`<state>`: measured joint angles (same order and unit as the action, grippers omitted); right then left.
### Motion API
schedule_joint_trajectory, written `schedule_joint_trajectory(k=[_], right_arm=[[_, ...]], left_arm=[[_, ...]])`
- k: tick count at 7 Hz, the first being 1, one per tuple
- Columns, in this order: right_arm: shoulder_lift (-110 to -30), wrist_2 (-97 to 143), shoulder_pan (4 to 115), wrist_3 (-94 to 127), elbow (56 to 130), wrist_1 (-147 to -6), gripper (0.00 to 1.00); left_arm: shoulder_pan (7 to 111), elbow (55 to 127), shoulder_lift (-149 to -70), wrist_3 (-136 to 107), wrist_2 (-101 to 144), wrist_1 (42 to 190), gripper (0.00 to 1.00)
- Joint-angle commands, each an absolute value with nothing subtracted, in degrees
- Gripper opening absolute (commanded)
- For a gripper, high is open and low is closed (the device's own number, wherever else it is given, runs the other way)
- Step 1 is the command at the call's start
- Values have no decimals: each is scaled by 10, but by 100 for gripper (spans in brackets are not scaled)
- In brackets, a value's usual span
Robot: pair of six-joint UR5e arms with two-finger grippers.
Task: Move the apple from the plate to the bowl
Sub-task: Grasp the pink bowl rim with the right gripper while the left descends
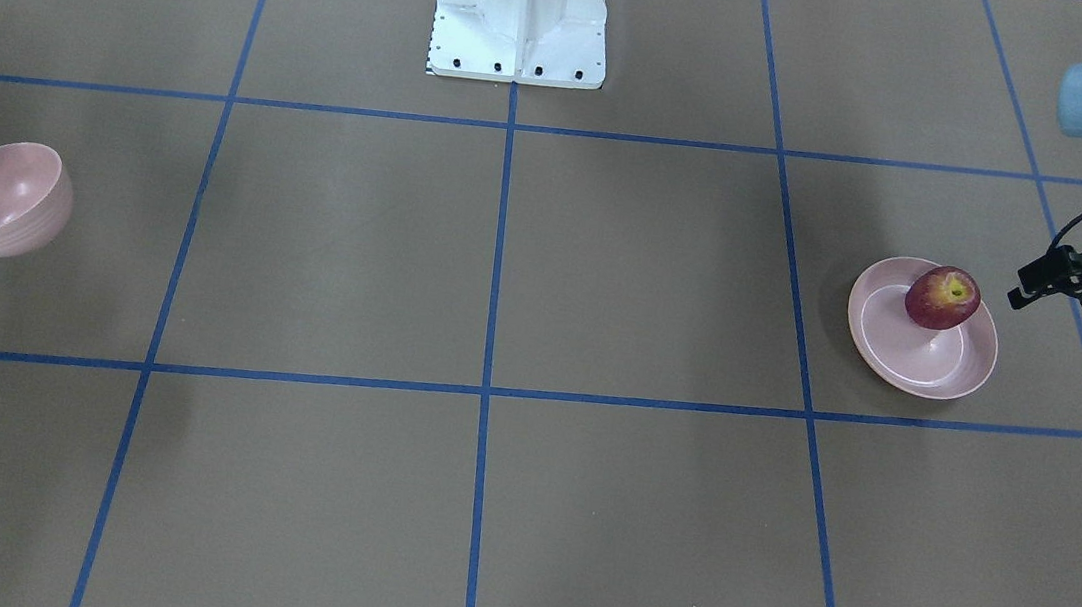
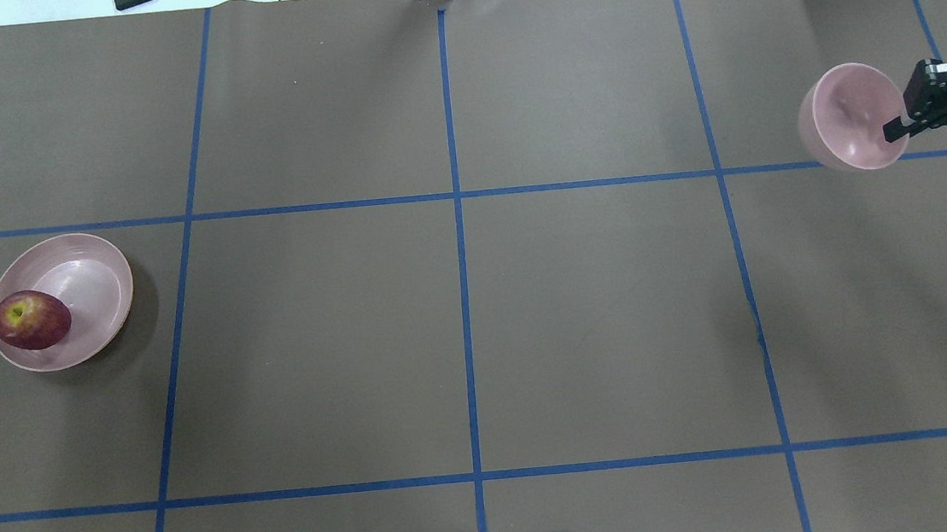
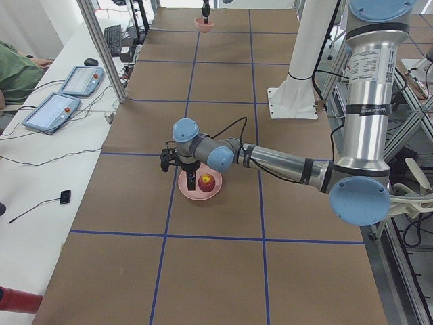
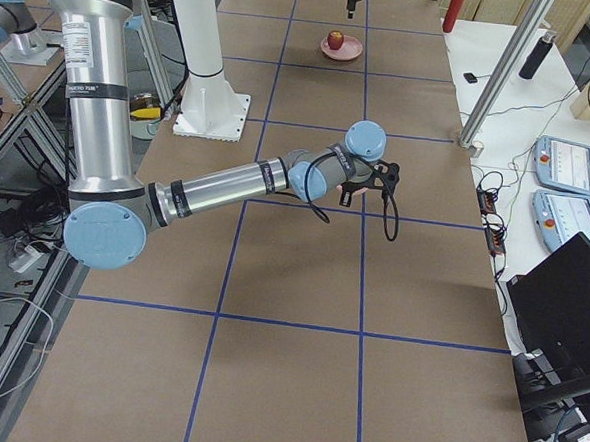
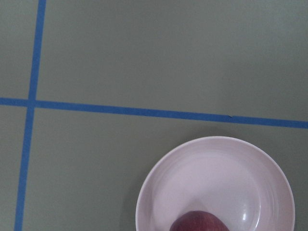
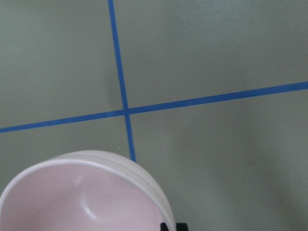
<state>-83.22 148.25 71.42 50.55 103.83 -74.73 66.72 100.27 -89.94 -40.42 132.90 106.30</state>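
**Desk:** What is pictured on the blue-taped desk [image 2: 599, 324]?

**Caption:** Two pink dishes are shown well apart, at opposite ends. The wide plate [image 2: 97, 273] is on the robot's left and the deep bowl [image 2: 850, 117] on its right. The dark-red apple [image 2: 32, 320] is seen on the plate, against the rim nearer the robot.

**Desk:** And the tools?

**Caption:** The left tool [image 1: 1028, 282] is held near the plate, clear of the apple, with its jaws apparently spread and empty. The bowl's rim is straddled by the right tool [image 2: 900, 126], which seems to be pinched onto it.

**Desk:** Which step is judged to be in hand?

**Caption:** The approach to the apple, which is not yet grasped. Next, the left tool would need to be brought over the fruit, lowered around its widest part and closed gently, as a round apple is easily rolled.
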Motion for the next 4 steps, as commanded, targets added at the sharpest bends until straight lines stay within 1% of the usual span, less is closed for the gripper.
schedule_joint_trajectory(k=[1,4], right_arm=[[-782,1476,679,594,1044,-747,0],[-748,1474,661,640,1044,-748,0]], left_arm=[[627,999,-889,-447,1325,1095,99],[587,993,-894,-474,1291,1096,99]])
